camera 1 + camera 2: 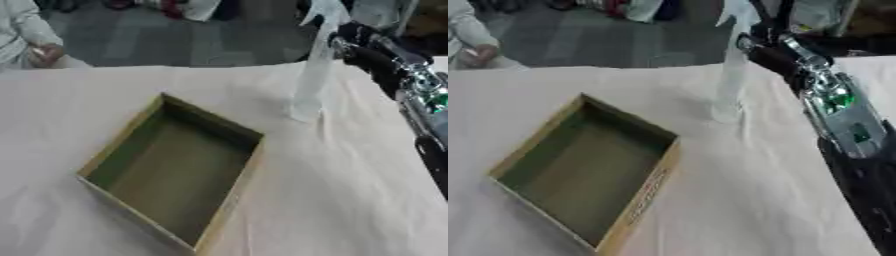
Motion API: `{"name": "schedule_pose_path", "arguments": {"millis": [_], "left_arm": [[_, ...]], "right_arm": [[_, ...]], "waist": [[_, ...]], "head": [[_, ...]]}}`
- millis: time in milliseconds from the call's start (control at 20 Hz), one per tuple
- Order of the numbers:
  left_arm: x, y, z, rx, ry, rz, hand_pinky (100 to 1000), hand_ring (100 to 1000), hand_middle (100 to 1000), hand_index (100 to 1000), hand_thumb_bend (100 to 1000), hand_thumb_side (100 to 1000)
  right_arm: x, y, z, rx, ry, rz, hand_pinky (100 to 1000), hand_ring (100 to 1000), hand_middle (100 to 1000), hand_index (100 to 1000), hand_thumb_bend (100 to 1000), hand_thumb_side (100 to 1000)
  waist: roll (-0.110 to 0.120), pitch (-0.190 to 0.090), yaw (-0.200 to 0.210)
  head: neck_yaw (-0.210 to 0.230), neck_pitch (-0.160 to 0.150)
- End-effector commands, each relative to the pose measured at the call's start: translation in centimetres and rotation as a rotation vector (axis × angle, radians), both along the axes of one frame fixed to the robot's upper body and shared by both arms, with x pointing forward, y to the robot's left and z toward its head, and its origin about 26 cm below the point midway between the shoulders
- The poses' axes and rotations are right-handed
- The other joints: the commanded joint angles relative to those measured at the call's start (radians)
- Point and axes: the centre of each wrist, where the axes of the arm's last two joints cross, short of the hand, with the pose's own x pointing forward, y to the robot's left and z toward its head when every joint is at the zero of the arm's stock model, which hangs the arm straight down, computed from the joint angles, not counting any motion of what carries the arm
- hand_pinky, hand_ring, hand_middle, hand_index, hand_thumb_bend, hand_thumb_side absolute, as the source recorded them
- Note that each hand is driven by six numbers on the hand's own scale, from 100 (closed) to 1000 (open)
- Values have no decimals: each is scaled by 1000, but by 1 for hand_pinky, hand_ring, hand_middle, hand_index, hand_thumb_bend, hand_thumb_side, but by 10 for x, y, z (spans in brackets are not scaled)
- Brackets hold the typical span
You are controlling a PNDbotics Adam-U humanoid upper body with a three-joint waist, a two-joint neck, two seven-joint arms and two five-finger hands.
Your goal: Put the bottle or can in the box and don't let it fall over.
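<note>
Right eye view, box (579,175) label unreadable

Pale cloth-covered table (350,200) in front, dark grey floor (175,40) beyond its far edge.

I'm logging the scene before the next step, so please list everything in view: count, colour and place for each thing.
Clear, pale plastic bottle: one, see-through whitish, upright on the table right of the box, far side, its top at the robot's right hand.
Shallow open cardboard box: one, tan rim with dark olive inside, nothing in it, left of centre.
Pale cream tablecloth: one, covering the whole table.
Person's light sleeve and hand: one, far left edge, off the table.
Right arm: black and silver with a green light, coming in along the right edge.
Right hand: black, at the bottle's top; grip unclear.
Left hand: not in view.
</note>
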Motion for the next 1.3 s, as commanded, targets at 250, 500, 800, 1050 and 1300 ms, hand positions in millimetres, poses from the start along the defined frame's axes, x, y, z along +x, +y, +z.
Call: {"name": "schedule_pose_path", "arguments": {"millis": [250, 500, 800, 1050, 1300], "left_arm": [[-2, 3, 6, 16, -21, 11, 948, 456, 476, 695, 100, 571], [-2, 3, 6, 17, -22, 9, 950, 454, 475, 694, 100, 568], [-3, 2, 5, 13, -20, 7, 951, 453, 473, 693, 100, 565], [-3, 2, 6, 13, -24, 4, 952, 450, 473, 692, 100, 564], [-3, 2, 7, 11, -26, 3, 952, 447, 472, 690, 100, 562]], "right_arm": [[-1, -2, 15, 6, -36, 8, 963, 1000, 1000, 1000, 100, 540], [0, -2, 18, -3, -39, 4, 964, 1000, 1000, 1000, 100, 539], [3, -3, 19, -6, -32, -8, 963, 1000, 1000, 1000, 100, 544], [3, -5, 21, -7, -33, -8, 961, 1000, 1000, 1000, 100, 547], [1, -9, 22, -1, -34, -12, 955, 1000, 992, 1000, 100, 551]], "waist": [[1, -9, 4], [1, -3, 8], [-1, 4, 14], [-3, 11, 20], [-5, 21, 31]], "head": [[0, -7], [-2, -13], [-5, -22], [-14, -22], [-22, -28]]}}
